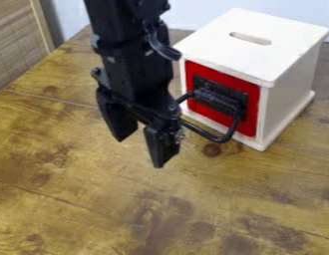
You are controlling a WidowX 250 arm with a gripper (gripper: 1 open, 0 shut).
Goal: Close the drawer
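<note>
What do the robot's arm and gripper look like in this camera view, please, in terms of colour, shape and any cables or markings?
The arm is black all over, blocky and angular, with what looks like a dark cable looping along its right side. The gripper is also black, ending in two thick fingers that taper toward blunt tips. No markings, labels or coloured parts can be made out at this resolution.

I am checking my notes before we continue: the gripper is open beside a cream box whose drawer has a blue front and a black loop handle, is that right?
Not quite: the camera view shows the drawer front is red, not blue. The rest stands: the gripper is open, its fingers apart, beside the cream box, and the loop handle is black.
</note>
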